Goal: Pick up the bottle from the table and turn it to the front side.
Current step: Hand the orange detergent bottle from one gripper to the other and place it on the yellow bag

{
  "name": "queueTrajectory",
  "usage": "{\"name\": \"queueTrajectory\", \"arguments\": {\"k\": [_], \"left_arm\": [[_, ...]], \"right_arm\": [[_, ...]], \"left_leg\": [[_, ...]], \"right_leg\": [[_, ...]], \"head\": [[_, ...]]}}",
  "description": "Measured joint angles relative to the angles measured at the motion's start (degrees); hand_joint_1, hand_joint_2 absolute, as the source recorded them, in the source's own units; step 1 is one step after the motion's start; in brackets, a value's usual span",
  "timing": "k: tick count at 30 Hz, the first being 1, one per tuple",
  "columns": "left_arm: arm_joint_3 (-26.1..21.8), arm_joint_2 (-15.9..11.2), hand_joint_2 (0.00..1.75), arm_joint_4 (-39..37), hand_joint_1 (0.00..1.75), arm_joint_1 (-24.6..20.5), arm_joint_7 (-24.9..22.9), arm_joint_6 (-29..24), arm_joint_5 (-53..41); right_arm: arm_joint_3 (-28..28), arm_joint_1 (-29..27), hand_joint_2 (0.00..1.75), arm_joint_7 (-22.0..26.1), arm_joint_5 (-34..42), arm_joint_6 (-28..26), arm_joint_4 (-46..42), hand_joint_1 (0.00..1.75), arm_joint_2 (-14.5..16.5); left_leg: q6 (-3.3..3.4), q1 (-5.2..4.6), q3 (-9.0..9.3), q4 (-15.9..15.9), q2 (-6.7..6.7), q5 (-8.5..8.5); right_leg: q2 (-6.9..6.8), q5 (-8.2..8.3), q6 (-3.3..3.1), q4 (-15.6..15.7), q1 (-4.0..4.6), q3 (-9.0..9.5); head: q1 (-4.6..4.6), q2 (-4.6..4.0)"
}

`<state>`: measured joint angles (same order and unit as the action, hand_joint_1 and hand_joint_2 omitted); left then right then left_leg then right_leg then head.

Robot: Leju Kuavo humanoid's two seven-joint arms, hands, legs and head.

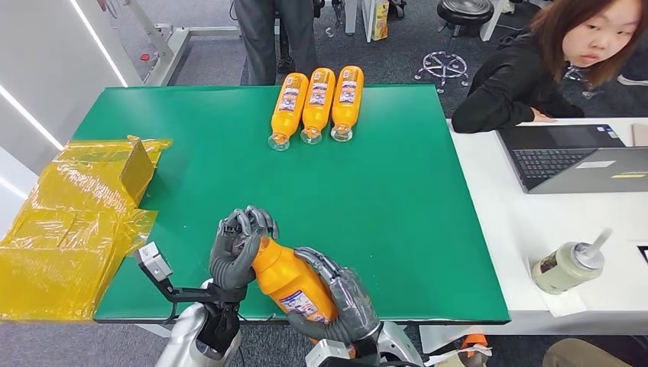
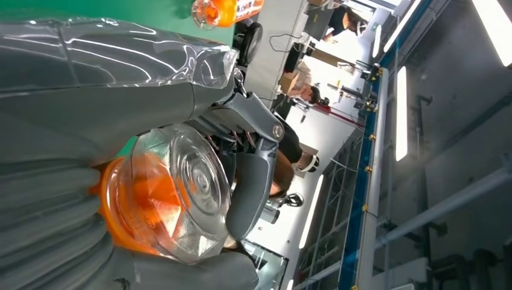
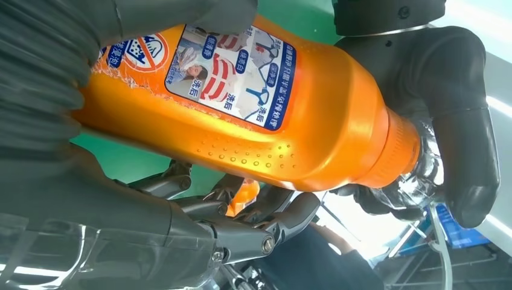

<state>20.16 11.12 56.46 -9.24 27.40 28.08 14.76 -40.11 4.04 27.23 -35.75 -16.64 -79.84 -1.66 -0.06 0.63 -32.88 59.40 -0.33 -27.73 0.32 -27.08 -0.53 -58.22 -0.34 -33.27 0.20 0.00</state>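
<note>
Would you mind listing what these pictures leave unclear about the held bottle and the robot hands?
- Held bottle: base hidden by the right robot hand, head view.
- Its cap: covered by the left robot hand, head view.
- Label: partly under fingers, right wrist view.
- Three far bottles: label print too small, head view.

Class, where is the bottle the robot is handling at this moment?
In the head view, the held bottle is above the green table's near edge, between the left hand and right hand.

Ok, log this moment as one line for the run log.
stage: turning bottle | orange bottle: lifted near table edge, both hands on it | left robot hand: grips cap end | right robot hand: holds body | three bottles: lying at far edge
</note>
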Motion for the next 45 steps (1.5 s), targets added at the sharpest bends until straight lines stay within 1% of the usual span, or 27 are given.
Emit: {"name": "queueTrajectory", "arguments": {"k": [7,11,19,25,29,34,38,45], "left_arm": [[0.75,-0.02,1.75,-0.14,1.75,-1.06,-0.47,0.00,0.80],[1.02,-0.02,1.75,-0.45,1.75,-1.56,-0.48,-0.01,1.14],[1.37,-0.03,1.75,-1.15,1.75,-1.48,-0.65,-0.62,1.52],[1.36,-0.38,1.75,-1.58,1.75,-1.44,-1.21,-0.99,4.11],[0.76,-0.91,1.75,-2.40,1.75,-2.06,-2.05,-0.57,7.83],[-2.04,-1.91,1.75,-2.66,1.75,-4.27,-3.76,-0.49,11.68],[-4.65,-2.78,1.75,-0.45,1.75,-4.88,-4.90,-1.72,12.18],[-8.09,-4.53,1.75,3.39,1.75,-6.22,-5.20,-2.32,12.66]], "right_arm": [[0.00,0.03,1.75,0.38,-0.50,-3.91,-0.14,1.75,-0.02],[-0.01,0.43,1.75,0.38,-0.50,-4.48,-0.22,0.00,0.00],[-0.30,2.61,1.75,0.24,0.05,-5.13,-0.14,0.00,0.98],[-0.75,3.43,1.75,3.03,2.37,-8.64,-0.11,0.00,1.54],[-1.40,3.52,1.75,3.79,2.82,-10.24,0.12,0.00,1.97],[-2.26,3.62,1.75,3.96,3.15,-10.79,1.09,0.00,2.68],[-2.54,3.76,1.75,4.22,3.77,-11.25,1.75,0.00,3.28],[-2.80,5.02,1.75,4.63,5.05,-11.46,2.72,0.00,3.91]], "left_leg": [[0.00,0.00,-0.02,0.00,-0.01,0.00],[0.00,0.00,-0.02,0.00,-0.01,0.00],[0.00,0.00,-0.02,0.00,-0.01,0.00],[0.00,0.00,-0.02,0.00,0.00,0.00],[0.00,0.00,-0.02,0.00,0.00,0.00],[-0.05,0.01,-0.02,0.00,0.00,0.04],[-0.06,0.02,-0.02,0.00,0.00,0.04],[-0.06,0.01,-0.02,0.00,-0.01,0.05]], "right_leg": [[-0.01,0.00,0.00,0.00,0.00,0.00],[-0.01,0.00,0.00,0.00,0.00,0.00],[0.00,0.00,0.00,-0.01,0.00,0.00],[0.00,0.00,0.00,-0.01,0.00,-0.01],[0.00,0.00,0.00,-0.01,0.00,-0.02],[0.00,0.01,-0.02,-0.05,0.00,-0.02],[0.00,0.01,-0.02,-0.06,0.01,-0.03],[0.00,0.01,-0.02,-0.06,0.01,-0.03]], "head": [[0.00,0.00],[-0.01,0.00],[-0.01,0.00],[-0.01,0.00],[0.00,0.00],[-0.01,0.00],[-0.01,0.00],[-0.01,0.00]]}}
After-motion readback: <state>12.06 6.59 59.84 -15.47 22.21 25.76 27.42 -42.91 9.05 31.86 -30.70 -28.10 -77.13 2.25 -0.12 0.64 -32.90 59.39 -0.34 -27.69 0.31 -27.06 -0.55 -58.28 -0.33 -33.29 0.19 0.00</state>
